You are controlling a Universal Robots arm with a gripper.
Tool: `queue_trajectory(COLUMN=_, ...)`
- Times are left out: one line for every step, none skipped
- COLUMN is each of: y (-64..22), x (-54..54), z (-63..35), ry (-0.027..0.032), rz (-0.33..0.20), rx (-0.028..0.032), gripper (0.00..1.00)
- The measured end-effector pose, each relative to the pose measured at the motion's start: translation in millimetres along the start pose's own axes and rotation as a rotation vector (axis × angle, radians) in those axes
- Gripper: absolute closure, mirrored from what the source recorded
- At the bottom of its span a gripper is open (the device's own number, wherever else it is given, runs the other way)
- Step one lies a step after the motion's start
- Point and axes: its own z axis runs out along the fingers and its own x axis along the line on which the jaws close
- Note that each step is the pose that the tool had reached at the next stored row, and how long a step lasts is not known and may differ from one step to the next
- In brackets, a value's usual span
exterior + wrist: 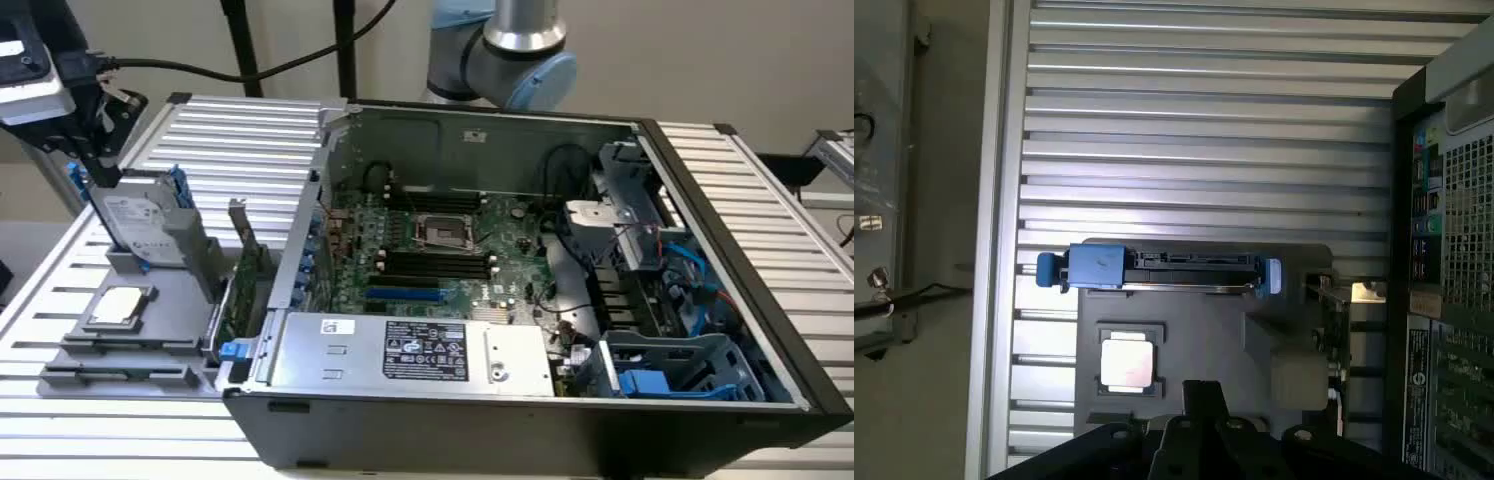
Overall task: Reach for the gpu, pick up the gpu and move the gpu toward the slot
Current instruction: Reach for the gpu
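The gpu [243,268] stands edge-on, a thin green card with a dark bracket, in the grey holder [134,355] just outside the open computer case [534,400]. My gripper [96,168] hangs at the exterior view's far left, above the silver hard drive [140,225] and well to the left of the gpu. In the wrist view the gripper [1201,395] sits over the holder [1274,330], with the gpu [1332,335] off to one side near the case wall. A blue slot [404,296] shows on the motherboard inside the case.
A small square silver chip [120,305] [1126,362] lies in the holder beside the hard drive [1164,270] with its blue rails. The power supply [414,350] fills the case's front. The arm's base [514,50] rises behind the case. A ribbed metal table [227,130] surrounds everything.
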Motion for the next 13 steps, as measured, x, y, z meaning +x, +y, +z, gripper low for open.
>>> queue_trajectory(y=0.0, x=0.0, z=0.0, ry=0.0, rz=0.0, rx=0.0, gripper=0.89)
queue_trajectory(y=0.0, x=0.0, z=0.0, ry=0.0, rz=0.0, rx=0.0, gripper=0.89)
queue_trajectory(y=0.0, x=0.0, z=0.0, ry=0.0, rz=0.0, rx=0.0, gripper=0.89)
queue_trajectory(y=0.0, x=0.0, z=0.0, ry=0.0, rz=0.0, rx=0.0, gripper=0.89)
queue_trajectory(y=0.0, x=0.0, z=0.0, ry=0.0, rz=0.0, rx=0.0, gripper=0.89)
queue_trajectory(y=0.0, x=0.0, z=0.0, ry=0.0, rz=0.0, rx=0.0, gripper=0.89)
queue_trajectory(y=0.0, x=0.0, z=0.0, ry=0.0, rz=0.0, rx=0.0, gripper=0.89)
queue_trajectory(y=0.0, x=0.0, z=0.0, ry=0.0, rz=0.0, rx=0.0, gripper=0.89)
queue_trajectory(y=0.0, x=0.0, z=0.0, ry=0.0, rz=0.0, rx=0.0, gripper=0.89)
queue_trajectory(y=0.0, x=0.0, z=0.0, ry=0.0, rz=0.0, rx=0.0, gripper=0.89)
queue_trajectory(y=0.0, x=0.0, z=0.0, ry=0.0, rz=0.0, rx=0.0, gripper=0.89)
queue_trajectory(y=0.0, x=0.0, z=0.0, ry=0.0, rz=0.0, rx=0.0, gripper=0.89)
queue_trajectory(y=0.0, x=-0.1, z=0.0, ry=0.0001, rz=0.0, rx=0.0, gripper=0.89)
